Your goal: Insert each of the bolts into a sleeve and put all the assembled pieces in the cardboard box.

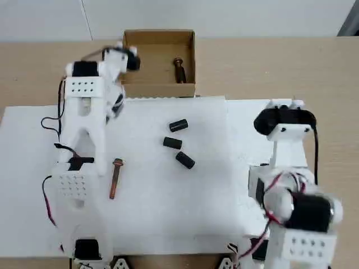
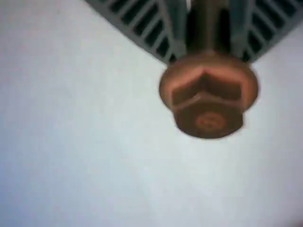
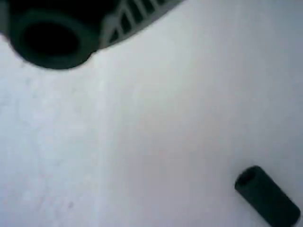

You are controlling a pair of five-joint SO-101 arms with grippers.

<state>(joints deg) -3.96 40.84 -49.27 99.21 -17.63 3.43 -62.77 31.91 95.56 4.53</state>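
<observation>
My left gripper (image 1: 127,58) hangs by the left wall of the cardboard box (image 1: 159,84). In its wrist view it is shut on the shaft of a copper bolt (image 2: 208,97), hex head toward the camera, between grey ribbed fingers (image 2: 137,23). Over the mat's right side my right gripper (image 1: 268,122) is shut on a black sleeve (image 3: 49,40), open end facing the camera. A second bolt (image 1: 116,178) lies on the white mat. Three loose sleeves (image 1: 178,125) (image 1: 173,143) (image 1: 185,160) lie mid-mat; one loose sleeve (image 3: 267,196) appears in the right wrist view. A bolt fitted in a sleeve (image 1: 178,70) rests inside the box.
The white mat (image 1: 168,224) covers most of the wooden table (image 1: 269,61). The box stands at the mat's far edge. Both arm bases stand at the near edge, left (image 1: 84,246) and right (image 1: 303,241), with cables trailing beside them.
</observation>
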